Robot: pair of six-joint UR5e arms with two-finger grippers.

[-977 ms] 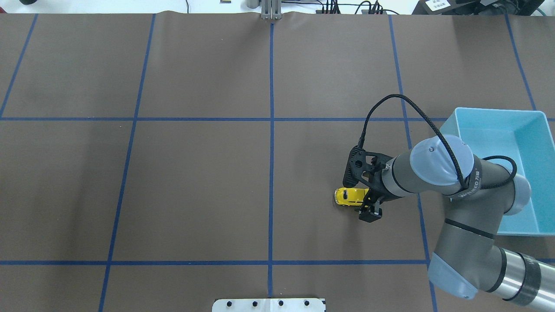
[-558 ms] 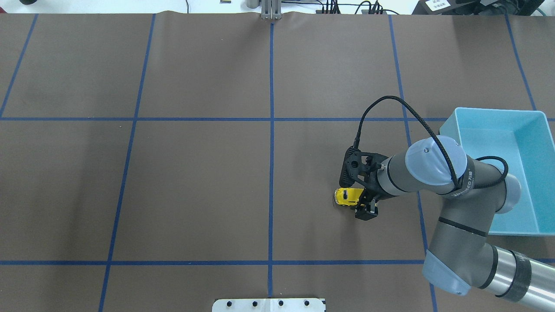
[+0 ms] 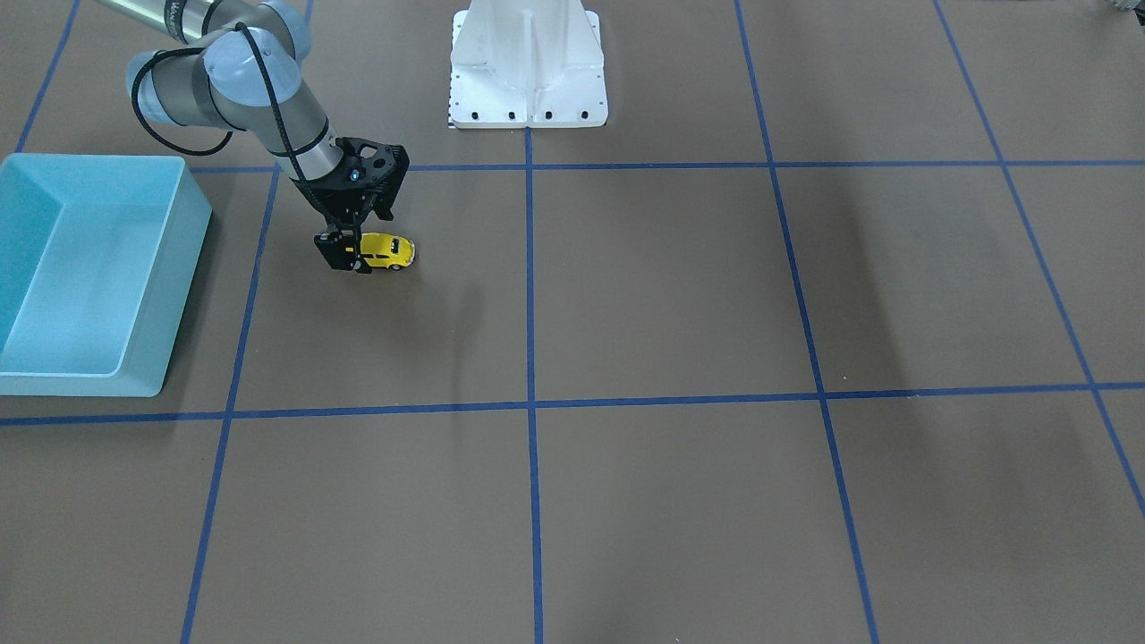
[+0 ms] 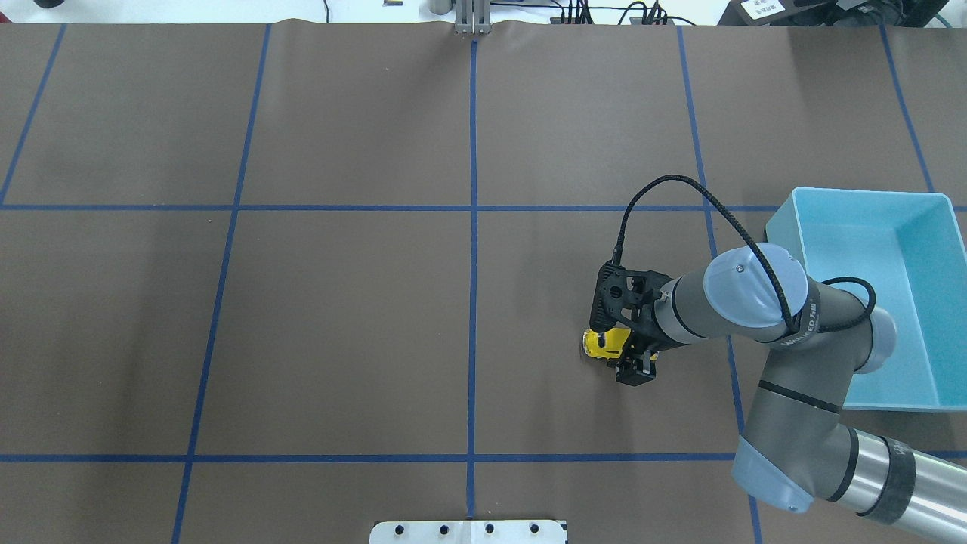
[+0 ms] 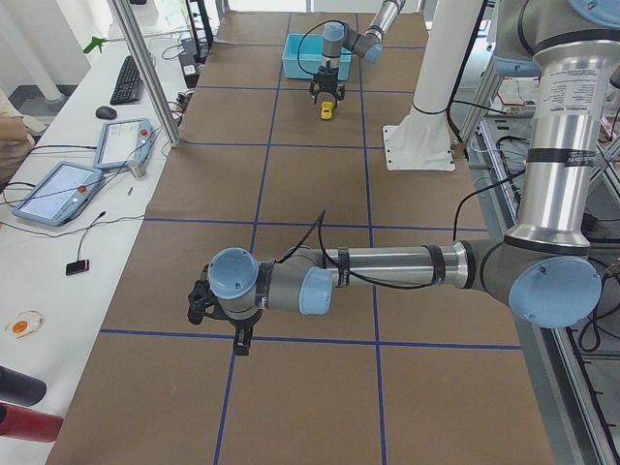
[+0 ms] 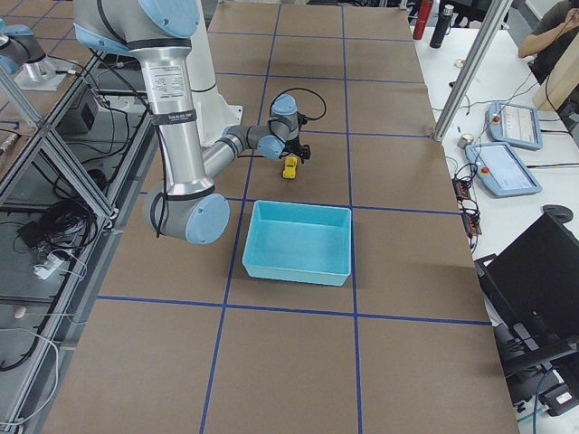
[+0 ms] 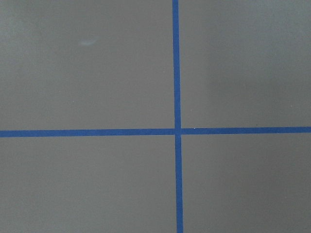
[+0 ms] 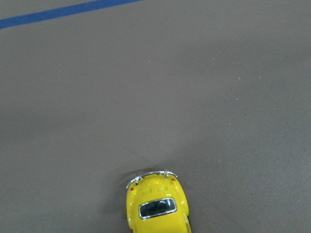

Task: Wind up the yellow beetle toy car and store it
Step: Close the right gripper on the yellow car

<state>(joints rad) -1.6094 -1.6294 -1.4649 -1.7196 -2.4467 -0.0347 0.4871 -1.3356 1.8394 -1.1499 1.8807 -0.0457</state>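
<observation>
Two arms on the rig, only one at work. Right gripper point(image 4: 625, 355) low over the yellow toy car point(image 4: 603, 342), at the car's end nearer the light blue bin point(image 4: 869, 193). Jaws look spread, straddling that end: one black finger point(image 4: 637, 372) shows just off the car's flank on the robot's side, the other shows on the side away from the robot. No clear pinch seen. Car sits upright on its wheels on the brown table point(image 4: 340, 317), lengthwise across it, near the bin but apart from it. Right wrist view catches one chrome bumper and a dark window at the bottom edge. Left gripper point(image 5: 240, 345) hangs over a crossing of blue tape lines point(image 7: 176, 73), well apart from the car; cannot tell whether its jaws are spread or pressed together.
</observation>
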